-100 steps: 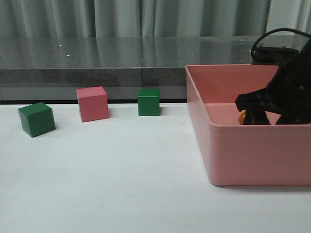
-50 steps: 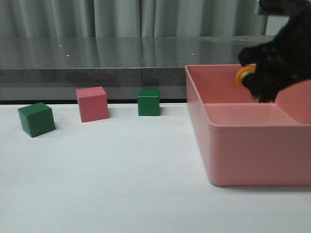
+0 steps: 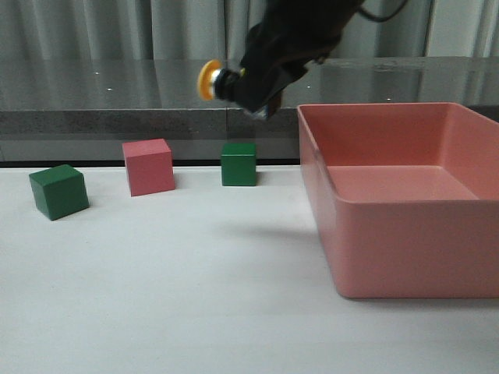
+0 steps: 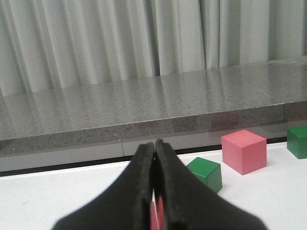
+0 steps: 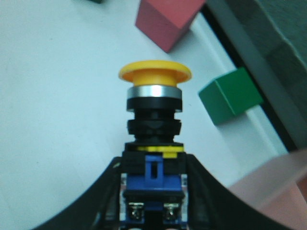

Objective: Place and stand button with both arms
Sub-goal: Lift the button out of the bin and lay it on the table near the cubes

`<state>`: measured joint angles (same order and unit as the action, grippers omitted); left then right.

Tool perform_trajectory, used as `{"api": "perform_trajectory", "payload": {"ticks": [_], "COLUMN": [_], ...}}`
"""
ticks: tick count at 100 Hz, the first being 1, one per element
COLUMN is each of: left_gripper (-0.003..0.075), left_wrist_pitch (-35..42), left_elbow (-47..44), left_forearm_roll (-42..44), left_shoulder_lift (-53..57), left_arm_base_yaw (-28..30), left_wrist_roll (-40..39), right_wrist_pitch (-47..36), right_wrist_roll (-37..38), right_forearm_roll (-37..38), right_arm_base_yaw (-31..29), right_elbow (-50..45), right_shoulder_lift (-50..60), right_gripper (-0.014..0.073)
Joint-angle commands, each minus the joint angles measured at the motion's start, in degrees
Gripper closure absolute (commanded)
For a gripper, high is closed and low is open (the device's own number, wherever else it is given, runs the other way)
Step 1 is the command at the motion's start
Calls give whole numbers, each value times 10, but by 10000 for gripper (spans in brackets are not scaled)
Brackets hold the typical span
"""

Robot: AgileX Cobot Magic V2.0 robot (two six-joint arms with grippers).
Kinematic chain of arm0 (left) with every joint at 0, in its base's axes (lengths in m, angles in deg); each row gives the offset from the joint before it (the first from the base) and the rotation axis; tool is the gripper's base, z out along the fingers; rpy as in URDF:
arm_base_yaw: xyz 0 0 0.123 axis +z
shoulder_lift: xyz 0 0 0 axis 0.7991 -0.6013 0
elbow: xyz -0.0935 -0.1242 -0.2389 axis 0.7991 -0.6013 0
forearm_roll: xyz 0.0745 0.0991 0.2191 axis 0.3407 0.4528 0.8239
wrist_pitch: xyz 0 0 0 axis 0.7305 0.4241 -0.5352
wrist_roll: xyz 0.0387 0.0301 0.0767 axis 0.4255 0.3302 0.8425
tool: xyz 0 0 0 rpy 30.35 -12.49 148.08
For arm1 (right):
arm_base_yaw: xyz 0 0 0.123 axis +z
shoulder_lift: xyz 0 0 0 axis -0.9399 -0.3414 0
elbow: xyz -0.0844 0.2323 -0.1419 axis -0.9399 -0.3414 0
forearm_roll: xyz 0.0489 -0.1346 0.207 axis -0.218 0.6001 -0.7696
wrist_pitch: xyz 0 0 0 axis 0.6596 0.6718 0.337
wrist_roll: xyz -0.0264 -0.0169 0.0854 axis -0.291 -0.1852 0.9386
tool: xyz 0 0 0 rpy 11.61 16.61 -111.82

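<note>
Button first: it is clamped by its blue contact block in the right gripper, carried high in the air with its yellow cap pointing sideways, away from the bin, which lies below and to the gripper's right side in the front view.

The bin's near wall sits just off the gripper's path; a low swing back that way could clip it. The table beneath is bare white, and a release from this height would likely let the button bounce and roll on its round cap instead of standing.

Three cubes lie beyond and below the gripper: the pink cube, a green cube almost directly under it, and a second green cube farthest off. Setting down too near them risks a knock.

The fingers hold only the block's sides, so the top-heavy cap may pivot in the grip.

The left gripper is pressed closed on nothing, high over the table; it is not ready to steady the button.
</note>
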<state>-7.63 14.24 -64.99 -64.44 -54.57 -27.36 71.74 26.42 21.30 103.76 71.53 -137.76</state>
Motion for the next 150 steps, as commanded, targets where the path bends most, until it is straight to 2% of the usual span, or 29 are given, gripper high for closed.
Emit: {"api": "perform_trajectory", "payload": {"ticks": [1,26,48,58,75,82,87,102,114,121,128,135,150], "left_gripper": [740,740,740,740,740,740,740,740,740,740,740,740,740], "left_wrist_pitch": [46,46,46,46,46,46,46,46,46,46,46,46,46], "left_elbow": [-26,-26,-26,-26,-26,-26,-26,-26,-26,-26,-26,-26,-26], "left_forearm_roll": [-3,-3,-3,-3,-3,-3,-3,-3,-3,-3,-3,-3,-3], "left_shoulder_lift": [16,16,16,16,16,16,16,16,16,16,16,16,16], "left_arm_base_yaw": [1,1,1,1,1,1,1,1,1,1,1,1,1], "left_wrist_roll": [-4,-4,-4,-4,-4,-4,-4,-4,-4,-4,-4,-4,-4], "right_wrist_pitch": [-6,29,44,45,44,44,43,65,93,101,108,121,183], "right_wrist_roll": [-57,-104,-106,-106,-106,-106,-106,-104,-59,-21,20,56,106], "right_forearm_roll": [-1,-1,-1,-4,-4,-4,-4,-4,-4,-3,-3,-3,-5], "right_arm_base_yaw": [20,54,61,61,61,61,61,60,55,45,26,-1,-79], "right_elbow": [58,146,162,162,162,162,162,173,196,207,213,213,211], "right_shoulder_lift": [-26,-158,-197,-198,-198,-198,-197,-179,-140,-110,-79,-50,-2], "right_gripper": [600,600,582,482,139,43,13,15,16,52,146,284,664]}}
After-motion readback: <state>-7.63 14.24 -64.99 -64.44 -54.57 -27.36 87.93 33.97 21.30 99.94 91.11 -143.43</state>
